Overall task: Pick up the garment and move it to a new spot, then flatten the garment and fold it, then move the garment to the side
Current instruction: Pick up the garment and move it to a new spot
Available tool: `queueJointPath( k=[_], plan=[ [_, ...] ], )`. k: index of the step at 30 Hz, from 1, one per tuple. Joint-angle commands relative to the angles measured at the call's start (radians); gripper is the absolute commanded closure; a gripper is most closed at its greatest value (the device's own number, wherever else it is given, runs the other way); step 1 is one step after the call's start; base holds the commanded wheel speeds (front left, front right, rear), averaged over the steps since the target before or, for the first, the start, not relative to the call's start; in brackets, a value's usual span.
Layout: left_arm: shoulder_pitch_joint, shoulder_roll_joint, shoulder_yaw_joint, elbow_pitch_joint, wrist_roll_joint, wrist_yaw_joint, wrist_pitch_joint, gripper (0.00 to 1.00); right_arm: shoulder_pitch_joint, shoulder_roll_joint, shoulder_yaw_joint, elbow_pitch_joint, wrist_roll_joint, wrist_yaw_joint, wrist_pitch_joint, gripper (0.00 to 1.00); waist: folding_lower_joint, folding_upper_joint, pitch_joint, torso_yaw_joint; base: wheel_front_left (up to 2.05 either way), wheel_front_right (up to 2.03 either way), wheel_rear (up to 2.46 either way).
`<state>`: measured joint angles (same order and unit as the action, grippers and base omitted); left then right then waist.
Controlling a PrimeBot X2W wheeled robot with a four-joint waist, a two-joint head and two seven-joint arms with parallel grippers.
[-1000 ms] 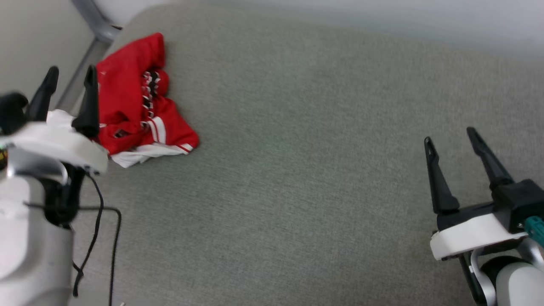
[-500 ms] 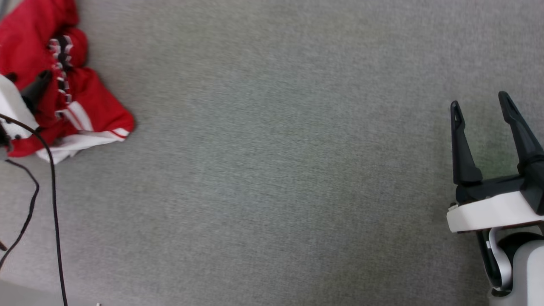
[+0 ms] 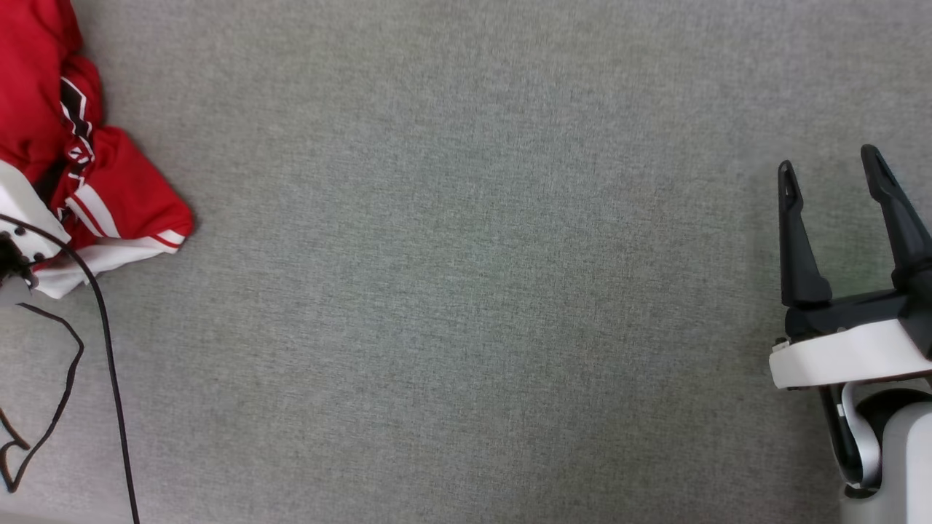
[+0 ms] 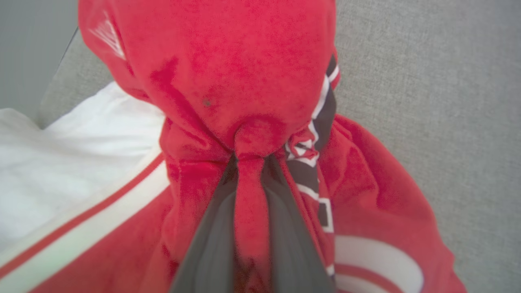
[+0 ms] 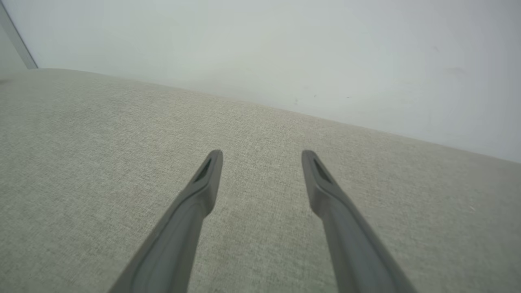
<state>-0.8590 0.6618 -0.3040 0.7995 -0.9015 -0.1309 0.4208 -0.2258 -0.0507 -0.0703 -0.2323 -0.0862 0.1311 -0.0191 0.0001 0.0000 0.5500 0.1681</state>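
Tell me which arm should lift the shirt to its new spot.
Left: the left pincer grips a red fold of the garment; the right pincer hangs open, far from it.

Wide grey surface lies open between the crumpled garment with 2 black cables and the right gripper.

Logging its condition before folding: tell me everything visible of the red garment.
The garment is soft red fabric with white sleeve panels, red-and-white striped trim and black, white-edged lettering half hidden in folds. It lies crumpled on the grey cloth surface at the head view's left edge. The left tool pinches a red fold between its dark fingers, bunching the cloth there.
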Motion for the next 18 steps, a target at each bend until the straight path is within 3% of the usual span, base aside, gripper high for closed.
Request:
queueJointPath(
  k=[1,10,14,18],
  plan=[
    [0.004,0.000,0.001,0.015,0.009,0.000,-0.053,1.00,-0.007,0.001,-0.004,0.004,0.018,-0.001,-0.010,0.00,-0.0001,0.0000,-0.026,0.000,0.00,0.00,0.00],
    [-0.056,-0.025,0.030,0.148,0.064,0.001,-0.489,1.00,0.034,0.001,-0.026,0.056,0.071,-0.001,-0.036,0.00,-0.0001,0.0000,-0.171,0.005,0.00,0.00,0.00],
    [-0.060,-0.049,0.016,0.158,0.073,0.001,-0.615,1.00,0.057,0.001,-0.031,0.077,0.090,-0.001,-0.045,0.00,-0.0001,0.0000,-0.242,0.004,0.00,0.00,0.00],
    [-0.045,-0.072,-0.001,0.126,0.088,0.001,-0.671,1.00,0.083,0.001,-0.035,0.099,0.112,-0.001,-0.051,0.00,-0.0001,0.0000,-0.306,-0.008,0.00,0.00,0.00]
  ],
)
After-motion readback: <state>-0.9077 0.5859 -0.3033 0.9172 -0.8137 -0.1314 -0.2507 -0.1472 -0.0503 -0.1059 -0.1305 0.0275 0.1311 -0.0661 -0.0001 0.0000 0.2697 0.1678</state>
